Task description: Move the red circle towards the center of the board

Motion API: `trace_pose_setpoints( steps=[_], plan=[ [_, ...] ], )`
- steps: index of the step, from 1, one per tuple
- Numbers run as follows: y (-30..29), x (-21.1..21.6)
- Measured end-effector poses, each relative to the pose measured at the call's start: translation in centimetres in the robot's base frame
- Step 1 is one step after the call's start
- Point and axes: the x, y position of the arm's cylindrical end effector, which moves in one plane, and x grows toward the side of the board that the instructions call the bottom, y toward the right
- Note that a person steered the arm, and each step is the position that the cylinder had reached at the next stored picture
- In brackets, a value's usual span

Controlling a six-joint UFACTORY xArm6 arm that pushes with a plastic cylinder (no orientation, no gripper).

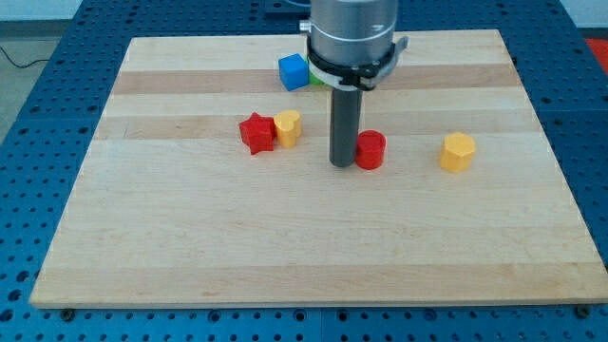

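Observation:
The red circle is a short red cylinder a little above the middle of the wooden board. My tip stands right at the circle's left side, touching or nearly touching it. A red star-shaped block and a yellow block sit together to the tip's left. A yellow hexagonal block lies to the circle's right.
A blue cube sits near the board's top, left of the arm's grey body. A green block peeks out beside it, mostly hidden by the arm. Blue perforated table surrounds the board.

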Motion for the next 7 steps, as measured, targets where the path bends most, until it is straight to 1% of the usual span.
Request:
trace_pose_setpoints(
  steps=[1,2,3,4,5,6,7],
  plan=[
    [1.7,2.4],
    [6.3,3.9],
    [9.4,1.7],
    [6.3,0.0],
    [3.9,-0.2],
    [4.8,1.7],
    [4.8,2.8]
  ],
)
